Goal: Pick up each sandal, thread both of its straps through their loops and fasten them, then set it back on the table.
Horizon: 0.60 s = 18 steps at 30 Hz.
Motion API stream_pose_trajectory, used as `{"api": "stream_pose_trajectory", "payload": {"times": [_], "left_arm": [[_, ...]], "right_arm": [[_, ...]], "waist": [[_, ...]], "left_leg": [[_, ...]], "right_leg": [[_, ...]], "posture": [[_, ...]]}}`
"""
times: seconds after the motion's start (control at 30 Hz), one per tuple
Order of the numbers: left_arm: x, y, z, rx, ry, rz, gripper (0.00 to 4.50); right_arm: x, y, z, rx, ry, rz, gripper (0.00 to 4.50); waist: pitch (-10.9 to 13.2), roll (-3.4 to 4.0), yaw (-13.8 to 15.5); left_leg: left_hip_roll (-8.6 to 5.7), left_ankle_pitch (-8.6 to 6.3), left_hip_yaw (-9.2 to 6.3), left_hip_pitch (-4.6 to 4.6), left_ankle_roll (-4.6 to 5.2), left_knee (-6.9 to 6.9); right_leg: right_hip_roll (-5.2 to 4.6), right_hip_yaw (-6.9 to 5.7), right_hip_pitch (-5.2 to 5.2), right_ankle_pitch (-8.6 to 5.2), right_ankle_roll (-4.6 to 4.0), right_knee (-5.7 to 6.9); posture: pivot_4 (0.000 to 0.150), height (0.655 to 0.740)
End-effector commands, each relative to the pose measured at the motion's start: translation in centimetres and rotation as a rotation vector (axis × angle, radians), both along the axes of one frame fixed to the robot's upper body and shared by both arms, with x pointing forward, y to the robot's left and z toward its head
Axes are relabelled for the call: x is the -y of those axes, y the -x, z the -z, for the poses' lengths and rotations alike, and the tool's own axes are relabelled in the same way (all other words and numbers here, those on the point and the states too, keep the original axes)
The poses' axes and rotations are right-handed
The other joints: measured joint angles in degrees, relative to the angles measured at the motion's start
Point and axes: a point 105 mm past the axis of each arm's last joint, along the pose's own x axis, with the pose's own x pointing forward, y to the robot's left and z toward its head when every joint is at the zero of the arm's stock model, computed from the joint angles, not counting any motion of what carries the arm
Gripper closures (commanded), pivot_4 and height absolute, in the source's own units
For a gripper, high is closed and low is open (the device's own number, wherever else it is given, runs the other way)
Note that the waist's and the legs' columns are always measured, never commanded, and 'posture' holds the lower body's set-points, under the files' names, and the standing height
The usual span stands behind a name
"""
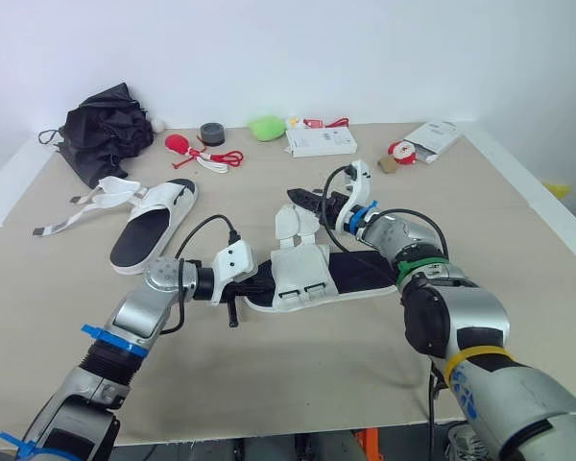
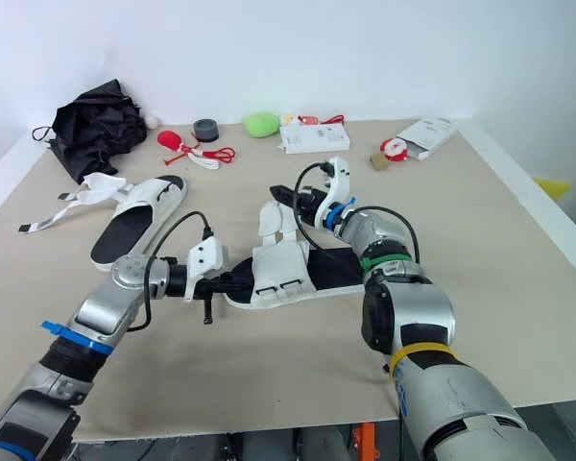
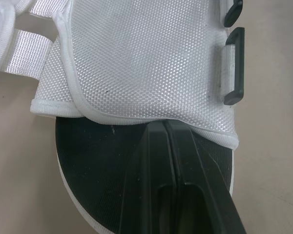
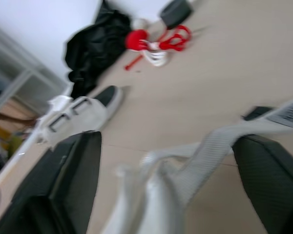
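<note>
A white sandal with a black sole (image 1: 350, 274) lies in the middle of the table. My left gripper (image 1: 259, 285) is shut on the sole's toe end, its fingers (image 3: 158, 161) pressed together just under the white mesh upper (image 3: 136, 58). The sandal's rear strap (image 1: 294, 223) stands up loose. My right gripper (image 1: 312, 202) hovers behind it, open, and the strap (image 4: 210, 146) runs between its wide-apart fingers (image 4: 63, 185). A second white sandal (image 1: 154, 226) lies to the left with its straps (image 1: 72, 221) trailing loose.
Along the back of the table sit a black folded umbrella (image 1: 106, 130), red items (image 1: 178, 144), a grey tape roll (image 1: 211, 133), a green object (image 1: 266, 127), a white box (image 1: 322, 142) and a white packet (image 1: 432, 139). Bare table (image 1: 298, 365) lies in front.
</note>
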Motion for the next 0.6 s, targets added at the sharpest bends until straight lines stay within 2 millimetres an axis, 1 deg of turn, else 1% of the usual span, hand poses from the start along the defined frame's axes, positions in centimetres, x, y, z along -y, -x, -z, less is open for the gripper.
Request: {"api": "stream_pose_trajectory", "payload": {"times": [0.03,0.07,0.1,0.2,0.23,0.33,0.43,0.5,0.53,0.6], "left_arm": [[-1.4,0.0,2.5,-0.078,-0.069,-0.066,4.5],[-1.4,0.1,2.5,-0.079,-0.069,-0.067,4.5],[-1.4,0.1,2.5,-0.08,-0.069,-0.067,4.5],[-1.4,0.2,2.6,-0.081,-0.07,-0.067,4.5],[-1.4,0.3,2.7,-0.083,-0.069,-0.066,4.5],[-1.4,0.4,2.8,-0.086,-0.069,-0.064,4.5],[-1.3,0.5,2.8,-0.088,-0.067,-0.065,4.5],[-1.2,0.6,2.9,-0.089,-0.067,-0.061,4.5],[-1.2,0.6,2.9,-0.091,-0.067,-0.059,4.5],[-1.1,0.6,2.9,-0.092,-0.067,-0.054,4.5]], "right_arm": [[0.2,-0.6,-1.6,0.043,-0.001,0.038,1.84],[0.2,-0.7,-1.6,0.048,0.008,0.041,2.26],[0.3,-0.7,-1.7,0.049,0.012,0.048,2.8],[0.4,-0.9,-2.0,0.061,0.002,0.062,4.21],[0.4,-0.9,-2.1,0.071,0.001,0.063,4.46],[0.5,-0.9,-2.5,0.104,0.01,0.064,4.46],[0.7,-0.9,-3.3,0.183,0.044,0.054,4.46],[0.7,-0.6,-4.1,0.305,0.138,0.002,4.46],[0.5,-0.3,-4.4,0.334,0.147,-0.032,4.46],[0.4,0.5,-4.9,0.435,0.219,-0.101,4.46]], "waist": [[0.0,0.0,-0.06],[0.0,0.01,-0.09],[0.0,0.01,-0.1],[0.0,0.01,-0.11],[0.0,0.01,-0.12],[0.0,0.01,-0.13],[0.01,0.01,-0.13],[0.01,0.02,-0.13],[0.01,0.02,-0.13],[0.01,0.02,-0.13]], "left_leg": [[0.0,0.0,0.0,0.0,0.0,0.0],[0.0,0.0,0.0,0.0,0.0,-0.01],[-0.01,0.0,0.01,0.0,0.0,-0.02],[-0.01,0.0,0.0,0.0,0.0,-0.03],[0.0,0.0,0.0,0.0,0.0,-0.04],[0.0,0.0,0.0,0.01,0.0,-0.04],[0.0,0.0,0.0,0.01,0.0,-0.05],[0.0,0.0,0.01,0.01,0.0,-0.06],[-0.01,0.0,0.0,0.01,0.0,-0.06],[0.0,0.0,0.0,0.01,0.0,-0.06]], "right_leg": [[0.0,0.0,0.0,0.0,0.01,0.0],[0.0,0.01,0.0,0.0,0.01,0.0],[0.0,0.01,0.0,0.0,0.01,0.0],[0.01,0.01,0.0,0.0,0.03,0.0],[0.01,0.01,0.0,0.0,0.04,0.0],[0.02,0.01,0.0,0.0,0.04,0.0],[0.02,0.02,-0.01,-0.01,0.05,-0.01],[0.03,0.02,-0.01,-0.01,0.05,0.0],[0.03,0.02,-0.01,-0.02,0.06,-0.01],[0.05,0.03,-0.01,-0.02,0.08,-0.01]], "posture": [[0.15,0.74],[0.15,0.74],[0.15,0.74],[0.15,0.74],[0.15,0.74],[0.15,0.74],[0.15,0.74],[0.15,0.74],[0.15,0.74],[0.15,0.74]]}}
